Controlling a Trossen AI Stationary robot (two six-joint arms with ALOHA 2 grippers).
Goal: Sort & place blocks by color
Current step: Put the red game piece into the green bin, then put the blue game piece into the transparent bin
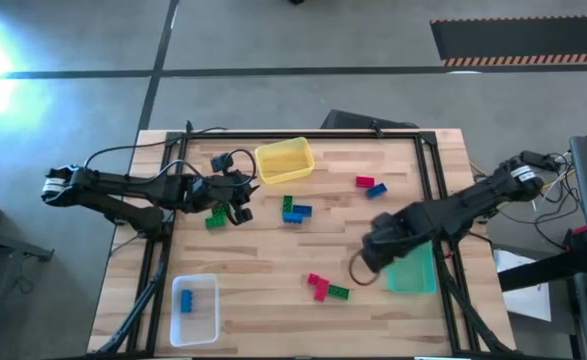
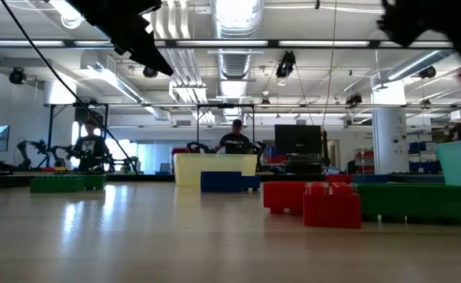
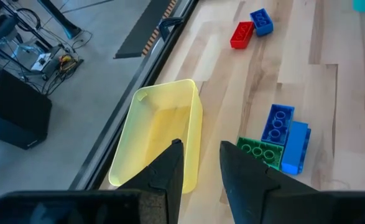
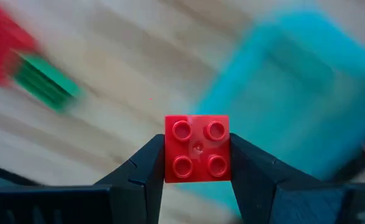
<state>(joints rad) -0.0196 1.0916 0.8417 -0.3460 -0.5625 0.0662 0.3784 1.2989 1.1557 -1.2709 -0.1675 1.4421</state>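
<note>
My right gripper [image 4: 198, 163] is shut on a red four-stud block [image 4: 198, 140] above the table, beside the translucent green bin [image 1: 413, 272], whose blurred wall [image 4: 294, 93] shows in the right wrist view. My left gripper [image 3: 201, 152] is mostly closed and holds nothing, hovering near the yellow bin [image 3: 160, 134]. Loose blocks lie flat on the table: a green one [image 1: 216, 218], a blue and green group [image 1: 294, 211], a red and blue pair [image 1: 370, 185], and a red and green cluster [image 1: 324, 287]. One blue block [image 1: 186, 298] sits in the clear bin [image 1: 195, 325]. My right gripper pinches the red block between its two fingers [image 4: 143, 169], one on each opposite side wall [image 4: 168, 152]. The studded top faces the wrist camera. The block is lifted clear of the table, above the wood next to the green bin.
The yellow bin [image 1: 285, 160] stands near the far edge, the clear bin near the left corner, the green bin at the right. A black frame runs along the table's left [image 1: 158, 260] and right sides. Bare wood [image 1: 273, 260] lies mid-table. People sit far behind the table [image 2: 236, 137].
</note>
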